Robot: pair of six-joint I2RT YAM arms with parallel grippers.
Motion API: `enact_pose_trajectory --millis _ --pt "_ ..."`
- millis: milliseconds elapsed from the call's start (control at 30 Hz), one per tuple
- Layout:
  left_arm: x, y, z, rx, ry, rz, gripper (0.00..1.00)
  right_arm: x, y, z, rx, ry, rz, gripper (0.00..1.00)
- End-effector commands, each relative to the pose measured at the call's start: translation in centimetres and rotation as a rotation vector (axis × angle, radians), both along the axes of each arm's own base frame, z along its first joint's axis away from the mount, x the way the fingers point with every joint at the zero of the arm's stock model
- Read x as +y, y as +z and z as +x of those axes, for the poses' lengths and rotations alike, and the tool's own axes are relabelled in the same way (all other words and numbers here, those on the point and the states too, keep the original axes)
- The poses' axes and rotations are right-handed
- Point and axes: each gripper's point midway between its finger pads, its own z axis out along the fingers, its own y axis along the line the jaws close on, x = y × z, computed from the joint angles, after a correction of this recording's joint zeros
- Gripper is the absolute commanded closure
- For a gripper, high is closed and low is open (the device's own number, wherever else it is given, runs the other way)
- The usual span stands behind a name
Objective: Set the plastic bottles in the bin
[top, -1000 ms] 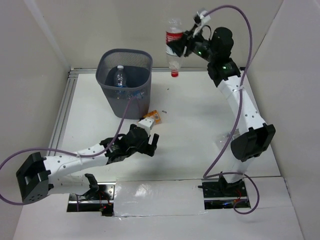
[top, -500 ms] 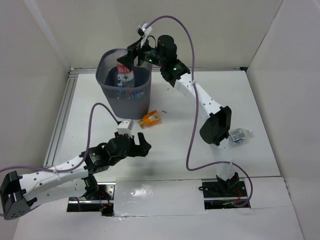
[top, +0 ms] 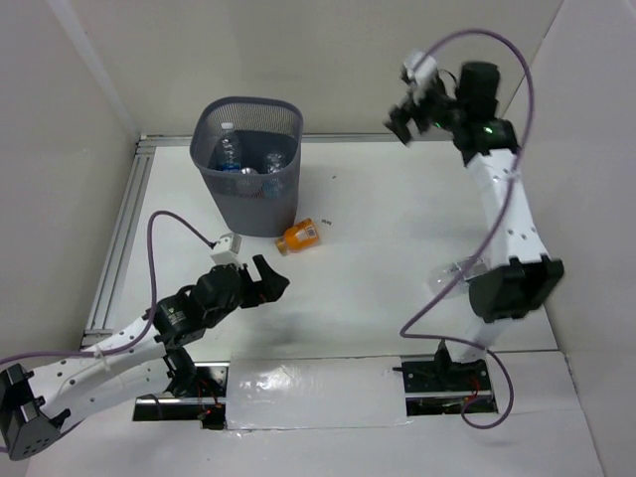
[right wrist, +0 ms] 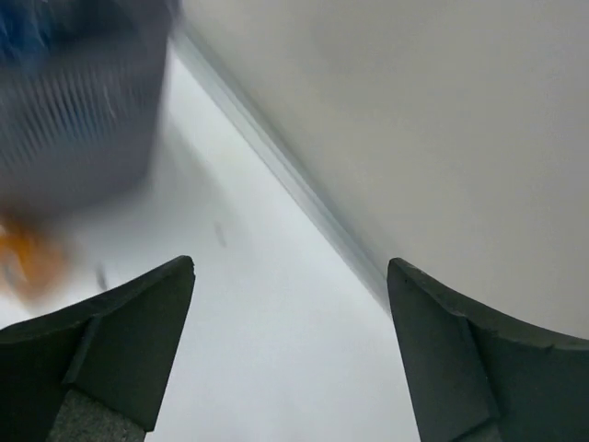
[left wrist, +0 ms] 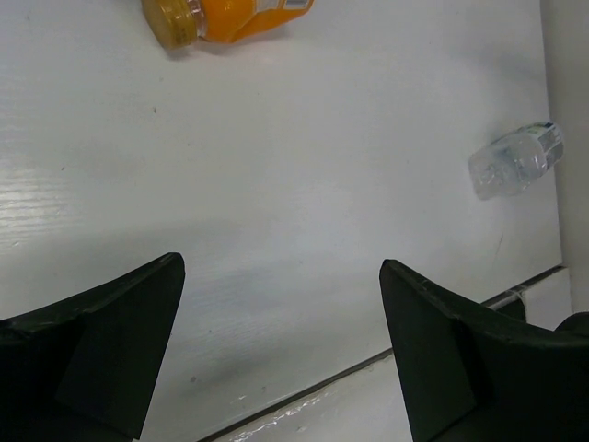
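The dark mesh bin [top: 248, 189] stands at the back left, and clear plastic bottles [top: 230, 150] lie inside it. A short orange bottle [top: 300, 236] lies on the table just in front of the bin, also at the top of the left wrist view as the orange bottle [left wrist: 230, 14]. A small clear bottle [top: 449, 275] lies by the right arm's elbow, seen as the clear bottle [left wrist: 515, 158] from the left wrist. My left gripper [top: 270, 276] [left wrist: 281, 265] is open and empty, short of the orange bottle. My right gripper [top: 400, 124] [right wrist: 291, 265] is open and empty, high at the back right.
White walls close in the table on three sides. A metal rail [top: 124, 234] runs along the left edge. The blurred bin [right wrist: 74, 101] shows at the upper left of the right wrist view, with the back wall [right wrist: 414, 110] close behind.
The right arm carried a red-labelled bottle over the bin, opened, and swung back to the right, empty. The left gripper drew back from the orange bottle toward the near left.
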Motion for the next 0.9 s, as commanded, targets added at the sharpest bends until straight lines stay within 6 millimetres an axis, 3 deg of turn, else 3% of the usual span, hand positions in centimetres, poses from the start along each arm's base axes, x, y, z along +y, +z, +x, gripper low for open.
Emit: enact_pose_trajectory --millis 0,33,67,100,167,300,367,567,700,867 --pt "-1.1 0.8 0.2 -0.015 -0.062 -0.002 0.0 -5.8 -11.3 -8.7 0.133 0.199 -0.459 0.1" --pt "-1.4 0.8 0.2 -0.019 -0.077 0.002 0.0 -8.4 -14.4 -10.7 0.229 0.176 -0.561 0.1" --pt "-1.7 0.9 0.1 -0.023 -0.104 0.014 0.0 -11.3 -16.0 -11.7 0.237 0.167 -0.646 0.1" --pt "-1.9 0.8 0.1 -0.027 -0.121 0.019 0.0 -13.1 -18.4 -14.2 0.292 0.172 -0.692 0.1" --pt "-2.5 0.9 0.1 -0.026 -0.155 0.04 0.0 -17.5 -20.4 -16.9 0.343 0.161 -0.795 0.05" --pt "-3.2 0.4 0.2 -0.017 -0.201 0.057 0.0 -22.2 -24.6 -23.8 0.465 0.26 -0.934 0.0" --pt "-3.6 0.1 0.1 -0.019 -0.223 0.055 0.01 -24.9 -26.2 -25.8 0.473 0.306 -1.027 0.0" --pt "-3.7 -0.9 -0.2 -0.003 -0.236 0.04 0.01 -25.5 -28.7 -27.2 0.43 0.407 -1.054 0.0" --pt "-3.5 -1.5 -0.6 0.007 -0.245 0.042 0.01 -25.7 -31.1 -24.7 0.294 0.354 -1.102 0.0" --pt "-3.4 -1.5 -0.7 0.008 -0.245 0.043 0.01 -24.4 -33.3 -23.2 0.241 0.388 -1.096 0.0"
